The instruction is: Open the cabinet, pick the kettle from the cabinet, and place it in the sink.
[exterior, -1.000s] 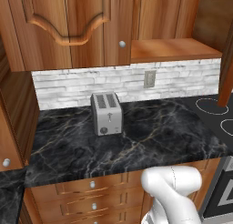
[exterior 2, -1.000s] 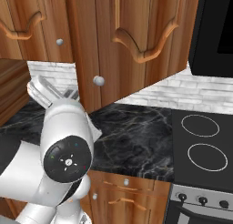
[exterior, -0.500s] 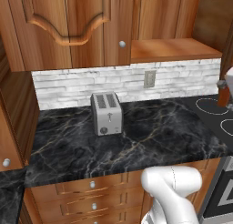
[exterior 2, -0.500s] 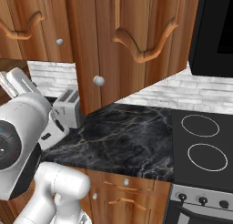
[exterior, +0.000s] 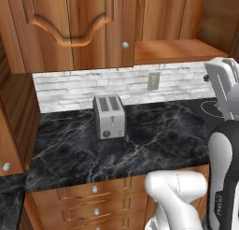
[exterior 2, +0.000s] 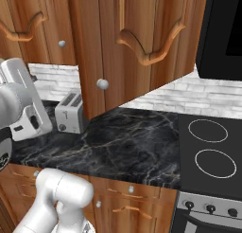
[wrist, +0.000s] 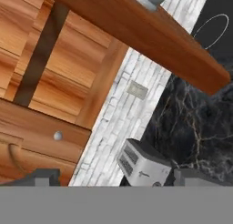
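- Gripper (wrist: 109,180) at hand view's bottom edge, jaws spread wide, holding nothing.
- Cabinet (exterior 2: 137,38) door swung ajar, upper centre of right base view.
- Toaster (exterior: 109,117) stood centre-left on counter (exterior: 154,140).

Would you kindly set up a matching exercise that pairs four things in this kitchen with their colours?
Things:
1. toaster
2. countertop
3. cabinet
4. backsplash

Colours:
A. reddish-brown wood
B. white brick
C. silver
D. black marble with pale veins

Pairs: 1-C, 2-D, 3-A, 4-B
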